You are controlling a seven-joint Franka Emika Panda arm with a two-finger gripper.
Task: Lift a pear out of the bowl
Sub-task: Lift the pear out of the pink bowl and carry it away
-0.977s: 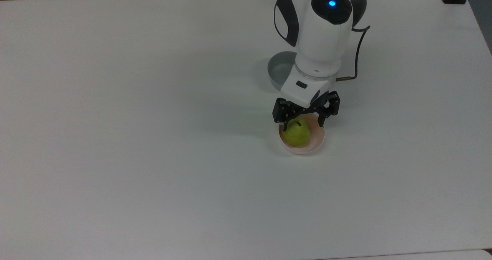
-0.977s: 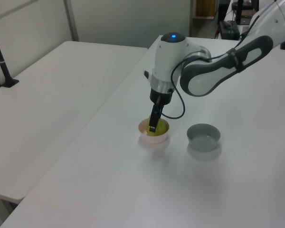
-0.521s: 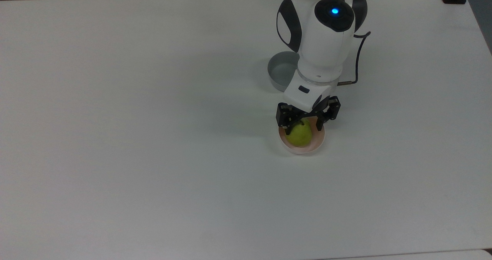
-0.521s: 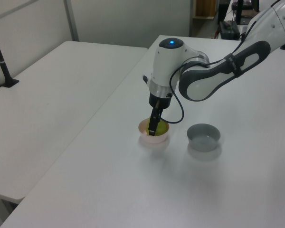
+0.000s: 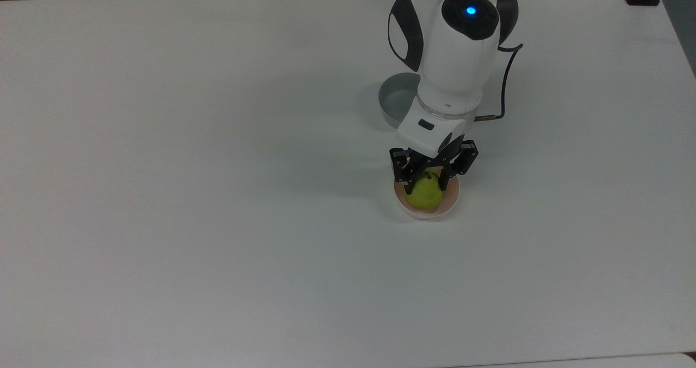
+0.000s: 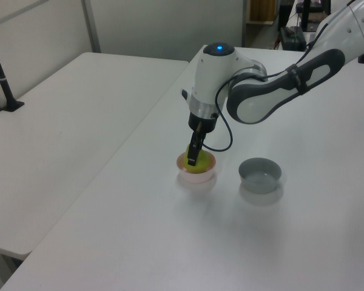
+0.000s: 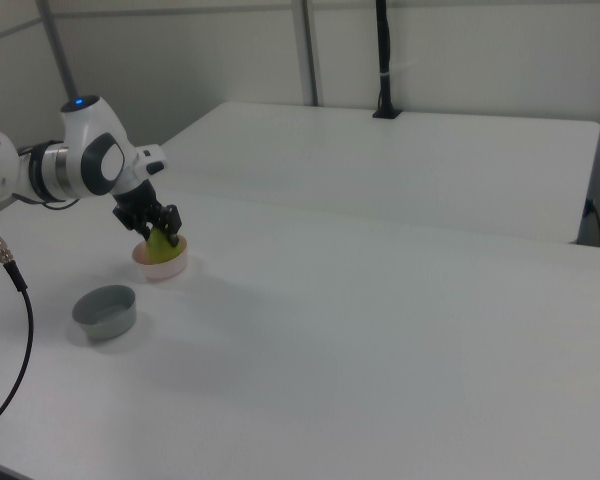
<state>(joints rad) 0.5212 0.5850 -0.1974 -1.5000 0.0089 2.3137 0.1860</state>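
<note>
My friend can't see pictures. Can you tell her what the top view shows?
A white robot arm's black gripper is closed around a yellow-green pear in a pink bowl on a white table. A grey bowl sits behind.

White tables, grey partition walls

Grey bowl on white table, empty inside.

Evenly and brightly lit from overhead, with soft faint shadows on the white table beside the arm and both bowls, mild washed-out glare on the tabletop, slight overall softness, small details by the fingers hard to resolve.
</note>
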